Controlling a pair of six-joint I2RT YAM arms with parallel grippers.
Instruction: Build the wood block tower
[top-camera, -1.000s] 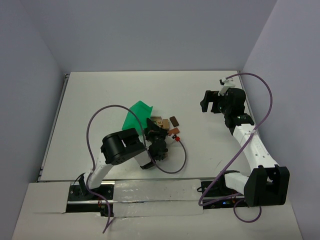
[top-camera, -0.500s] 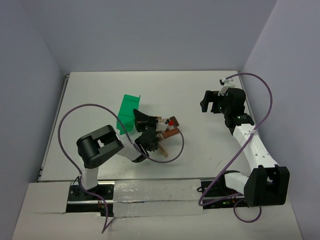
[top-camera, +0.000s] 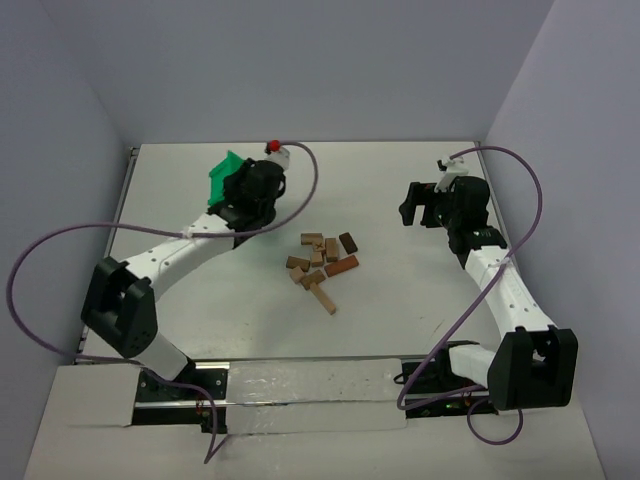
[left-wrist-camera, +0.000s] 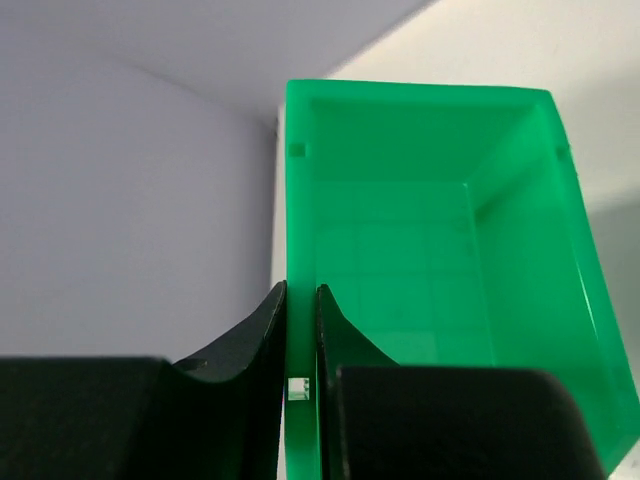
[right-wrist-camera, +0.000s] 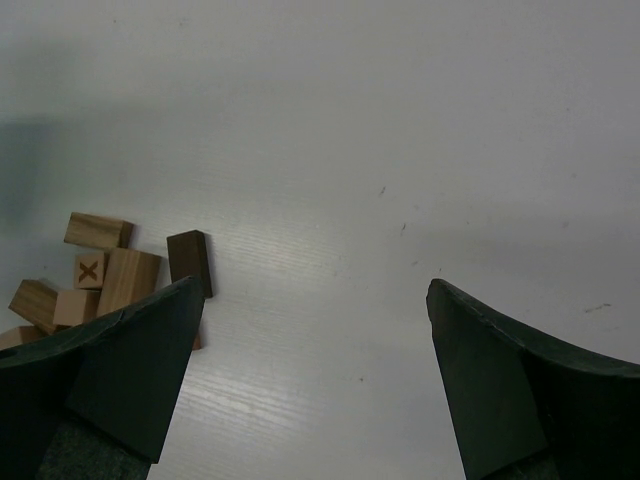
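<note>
The wood blocks lie loose in a flat pile at the table's middle; no tower stands. One dark brown block lies at the pile's right and also shows in the right wrist view, beside the X-marked block. My left gripper is at the far left, shut on the side wall of the green plastic tray, which is empty inside. My right gripper is open and empty above bare table, right of the pile.
The green tray sits near the table's far left corner, close to the back wall. A purple cable loops off the left arm over the table's left side. The table's left edge lies under that cable.
My left arm has swung from the block pile to the far left, carrying the green tray away. The blocks now lie uncovered on the table. The right arm has not moved.
</note>
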